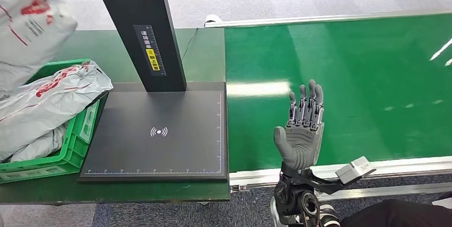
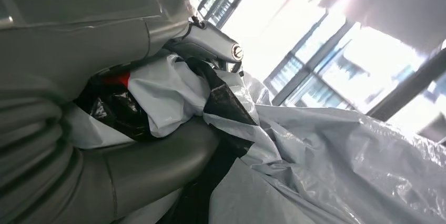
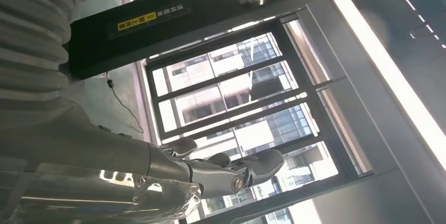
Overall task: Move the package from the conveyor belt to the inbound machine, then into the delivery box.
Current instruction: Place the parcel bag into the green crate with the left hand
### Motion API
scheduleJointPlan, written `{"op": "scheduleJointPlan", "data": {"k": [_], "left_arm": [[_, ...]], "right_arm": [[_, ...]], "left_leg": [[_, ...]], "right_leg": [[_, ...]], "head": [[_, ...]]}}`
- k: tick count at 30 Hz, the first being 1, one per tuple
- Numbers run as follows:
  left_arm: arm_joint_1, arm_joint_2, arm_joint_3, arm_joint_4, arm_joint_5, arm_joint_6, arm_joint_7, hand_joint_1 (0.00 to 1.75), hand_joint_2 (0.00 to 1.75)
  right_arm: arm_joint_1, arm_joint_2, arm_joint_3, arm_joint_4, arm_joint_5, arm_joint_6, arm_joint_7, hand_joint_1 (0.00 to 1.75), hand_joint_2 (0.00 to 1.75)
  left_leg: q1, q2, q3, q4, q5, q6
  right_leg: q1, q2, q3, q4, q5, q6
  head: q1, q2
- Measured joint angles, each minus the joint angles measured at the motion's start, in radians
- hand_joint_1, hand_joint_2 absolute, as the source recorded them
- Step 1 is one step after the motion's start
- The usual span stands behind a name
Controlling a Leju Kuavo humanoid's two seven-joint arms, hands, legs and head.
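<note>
Two hands are at work: the right hand (image 1: 301, 131) stands upright over the near edge of the green conveyor belt (image 1: 362, 88), palm toward the head camera and fingers (image 1: 306, 104) stretched straight and slightly apart, holding nothing; the right wrist view shows the same fingers (image 3: 252, 169) extended against windows and the black column. The left hand (image 2: 94, 129) grips the package (image 2: 326, 166), a grey plastic mailer bag, its thick thumb (image 2: 158, 163) pressed under a bunched fold of the plastic while darker fingers (image 2: 215, 42) close over it from the other side; a patch of black lining and a bit of red print show in the crumpled part inside the grasp. In the head view the package (image 1: 29, 24) hangs at the upper left corner, raised above the green delivery box (image 1: 64, 155), which sits on the worktop (image 1: 202, 51) just beside the inbound machine (image 1: 160, 131). The box already holds several grey mailer bags (image 1: 48, 99) with red markings, heaped above its rim. The inbound machine is a flat black scanning plate with a white wireless symbol (image 1: 158, 131) in its middle and a black upright column (image 1: 141, 24) carrying a yellow label (image 1: 153, 59). The belt's green surface is glossy with light reflections.
</note>
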Motion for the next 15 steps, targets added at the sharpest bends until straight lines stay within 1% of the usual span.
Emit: {"op": "scheduleJointPlan", "data": {"k": [4, 7, 10, 15], "left_arm": [[0.079, 0.007, -0.023, -0.061, -0.108, -0.110, 0.049, 1.56, 1.75], [0.123, 0.027, -0.041, -0.110, -0.144, -0.171, 0.065, 1.65, 1.75], [0.159, 0.050, -0.046, -0.154, -0.152, -0.200, 0.066, 1.71, 1.75], [0.192, 0.072, -0.044, -0.200, -0.157, -0.211, 0.066, 1.74, 1.75]], "right_arm": [[0.013, 0.000, -0.015, -0.004, 0.014, 0.017, -0.003, 0.00, 1.75], [0.016, 0.000, -0.024, -0.004, 0.018, 0.025, -0.005, 0.00, 1.75], [0.016, 0.000, -0.030, -0.004, 0.019, 0.031, -0.005, 0.00, 1.75], [0.017, 0.000, -0.033, -0.004, 0.020, 0.031, -0.005, 0.00, 1.75]], "left_leg": [[0.000, 0.000, 0.000, 0.000, 0.000, 0.000], [0.000, 0.001, -0.001, 0.000, 0.000, 0.000], [0.000, 0.002, -0.001, 0.000, 0.000, 0.000], [0.000, 0.001, -0.001, 0.000, 0.000, 0.000]], "right_leg": [[0.000, 0.000, 0.000, 0.000, 0.000, 0.000], [0.000, 0.001, -0.001, 0.000, 0.000, 0.000], [0.000, 0.002, -0.001, 0.000, 0.000, 0.000], [0.000, 0.001, -0.001, 0.000, 0.000, 0.000]], "head": [[0.000, 0.000], [0.000, 0.000], [0.000, 0.000], [0.000, 0.000]]}}
